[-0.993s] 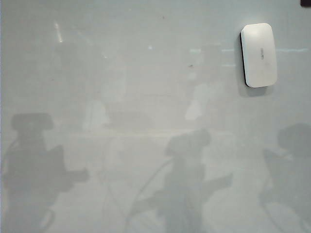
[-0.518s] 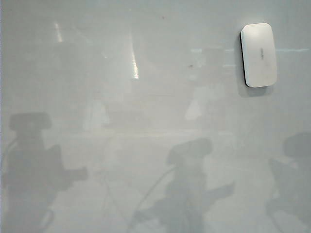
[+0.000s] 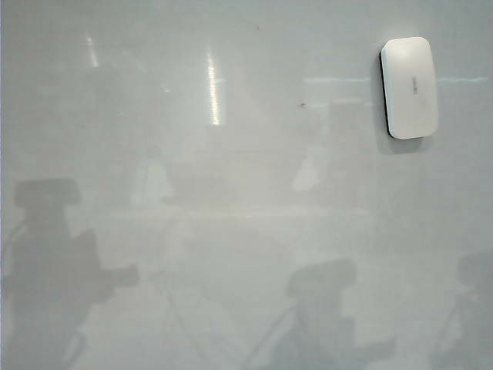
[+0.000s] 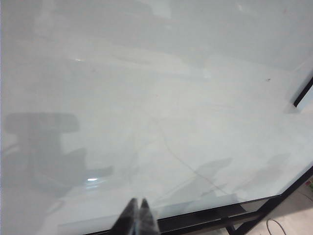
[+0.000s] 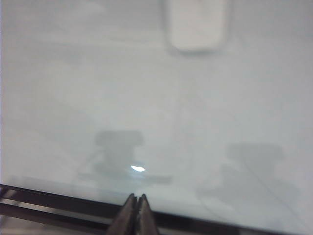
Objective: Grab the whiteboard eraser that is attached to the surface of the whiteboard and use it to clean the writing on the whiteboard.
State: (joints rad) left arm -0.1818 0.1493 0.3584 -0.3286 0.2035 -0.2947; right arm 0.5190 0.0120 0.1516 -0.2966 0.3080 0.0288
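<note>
I see the eraser (image 3: 410, 87) lying flat near the far right corner of the board (image 3: 231, 231), untouched, while my left gripper (image 4: 136, 211) and right gripper (image 5: 136, 208) hang over the board's near edge, well apart from the eraser, both with jaws pressed together on nothing.

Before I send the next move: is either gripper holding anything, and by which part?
Nothing. The left gripper and right gripper are both shut on nothing; the eraser sits alone on the whiteboard.
</note>
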